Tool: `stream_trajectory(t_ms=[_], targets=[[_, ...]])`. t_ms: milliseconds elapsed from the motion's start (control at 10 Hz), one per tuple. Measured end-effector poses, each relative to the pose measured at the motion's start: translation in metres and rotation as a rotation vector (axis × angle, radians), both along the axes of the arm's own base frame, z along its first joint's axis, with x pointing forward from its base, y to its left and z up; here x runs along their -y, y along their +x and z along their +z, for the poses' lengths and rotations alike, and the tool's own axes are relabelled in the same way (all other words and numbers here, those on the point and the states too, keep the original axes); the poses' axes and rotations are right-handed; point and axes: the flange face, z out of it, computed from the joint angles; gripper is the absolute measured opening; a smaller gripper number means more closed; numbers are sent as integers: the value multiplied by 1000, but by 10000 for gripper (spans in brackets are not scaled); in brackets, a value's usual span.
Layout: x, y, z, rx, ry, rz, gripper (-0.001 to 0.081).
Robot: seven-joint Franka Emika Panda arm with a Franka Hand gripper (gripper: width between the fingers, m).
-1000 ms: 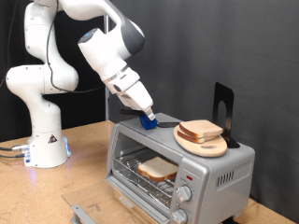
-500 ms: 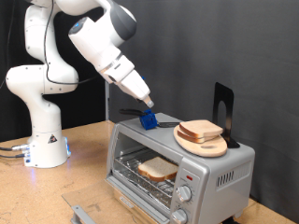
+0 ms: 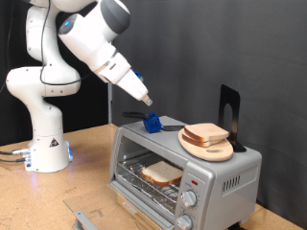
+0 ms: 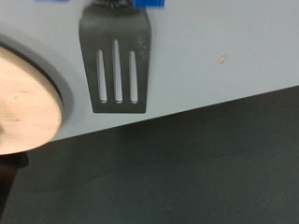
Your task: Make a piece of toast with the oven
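Observation:
The silver oven [image 3: 225, 177] stands at the exterior view's lower right with its door down. A piece of toast [image 3: 161, 172], pale with a brown crust, lies on the wire rack inside. My gripper [image 3: 146, 98] hangs in the air above the oven's top, up and to the exterior view's left of a black spatula with a blue handle [image 3: 152, 122]. Nothing is between its fingers. In the wrist view the slotted spatula head [image 4: 115, 65] lies flat on the grey oven top [image 4: 224, 56]; my fingers do not show there.
A round wooden plate [image 3: 207, 149] with two more bread slices [image 3: 206, 133] sits on the oven top, and its edge [image 4: 23, 103] shows in the wrist view. A black stand [image 3: 228, 110] rises behind it. The robot base [image 3: 43, 144] is at the exterior view's left.
My gripper has risen from the spatula's blue handle and moved up and to the exterior view's left. The spatula stays on the oven top.

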Motion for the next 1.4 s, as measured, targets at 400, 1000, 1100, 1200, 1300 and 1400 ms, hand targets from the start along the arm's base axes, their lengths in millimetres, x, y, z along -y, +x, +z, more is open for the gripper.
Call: stream_trajectory(t_ms=[400, 1000, 1100, 1200, 1300, 1400], targets=[[66, 1, 6, 116, 107, -62, 682], [77, -6, 3, -410, 198, -434, 682], [80, -7, 2, -485, 209, -507, 682], [79, -7, 2, -451, 200, -475, 682], [76, -11, 0, -522, 191, -453, 682], [75, -15, 3, -640, 190, -451, 682]])
